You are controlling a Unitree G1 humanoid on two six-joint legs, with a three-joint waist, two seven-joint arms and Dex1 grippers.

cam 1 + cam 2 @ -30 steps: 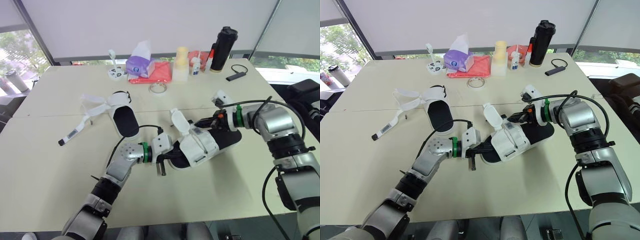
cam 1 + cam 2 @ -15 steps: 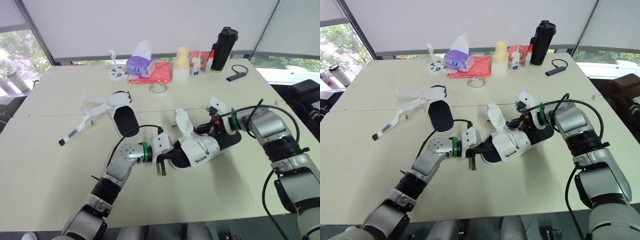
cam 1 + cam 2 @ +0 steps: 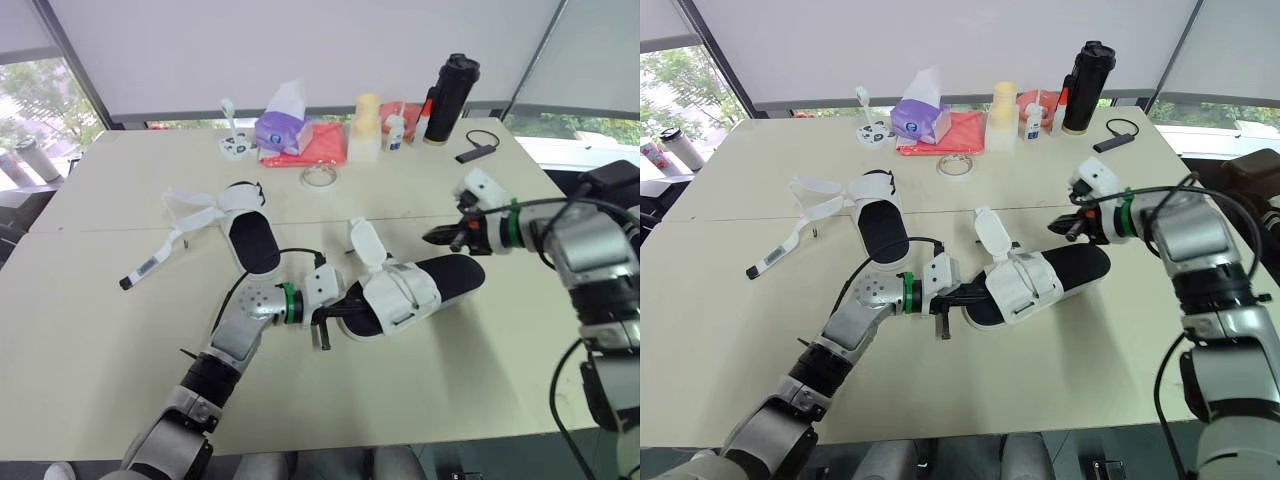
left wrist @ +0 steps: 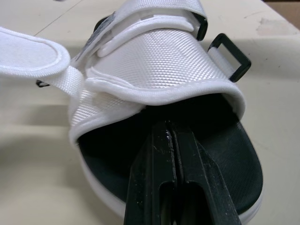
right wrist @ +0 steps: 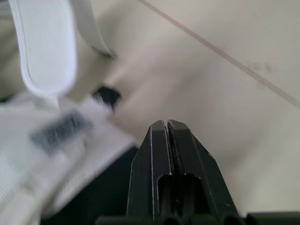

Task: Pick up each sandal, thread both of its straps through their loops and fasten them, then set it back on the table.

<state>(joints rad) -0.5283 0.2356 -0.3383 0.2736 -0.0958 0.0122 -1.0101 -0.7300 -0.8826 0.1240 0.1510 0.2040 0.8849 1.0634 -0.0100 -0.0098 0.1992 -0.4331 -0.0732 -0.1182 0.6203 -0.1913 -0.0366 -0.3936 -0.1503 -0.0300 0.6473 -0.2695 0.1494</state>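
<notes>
A sandal [image 3: 405,292] with a black footbed and white straps lies at mid-table. One strap [image 3: 363,240] stands up loose, and a black loop [image 4: 229,56] shows at its side. My left gripper [image 3: 335,310] is shut, its tips [image 4: 168,129] tucked into the sandal's toe opening, resting on the footbed under the white upper. Up and to the right of the heel, my right gripper [image 3: 432,238] hovers shut and empty, clear of the sandal. A second sandal [image 3: 248,238] lies to the left with its straps [image 3: 190,208] undone and spread out.
Along the far edge stand a purple tissue box [image 3: 280,125], a red cloth [image 3: 312,147], a tape roll [image 3: 317,177], a pale bottle [image 3: 366,128], small bottles and a black flask [image 3: 450,85]. A black dongle [image 3: 477,152] lies far right.
My right gripper has drawn back from the sandal's strap, moving right and up off the shoe. The strap stays standing. The left gripper has held still.
</notes>
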